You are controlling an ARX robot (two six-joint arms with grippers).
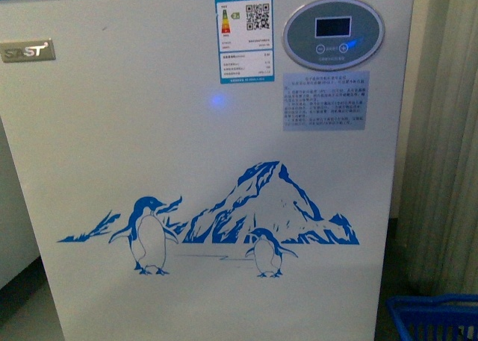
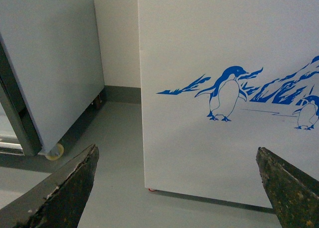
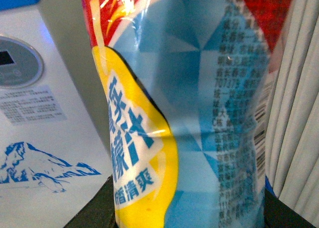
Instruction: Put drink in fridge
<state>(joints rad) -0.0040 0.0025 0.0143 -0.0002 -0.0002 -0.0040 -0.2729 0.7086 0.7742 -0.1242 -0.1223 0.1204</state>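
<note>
Your right fingers (image 3: 93,213) clamp the drink bottle (image 3: 189,113), left fingers (image 2: 65,188) spread wide, empty. Raise it clear above the penguin freezer (image 1: 187,117) first.

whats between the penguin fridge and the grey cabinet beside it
Only bare grey floor, running back to the wall; nothing stands between fridge and cabinet. The left wrist view shows this gap.

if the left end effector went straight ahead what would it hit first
Probably the fridge, its white front near the larger penguin decal; nothing nearer shows, but depth is unclear.
</note>
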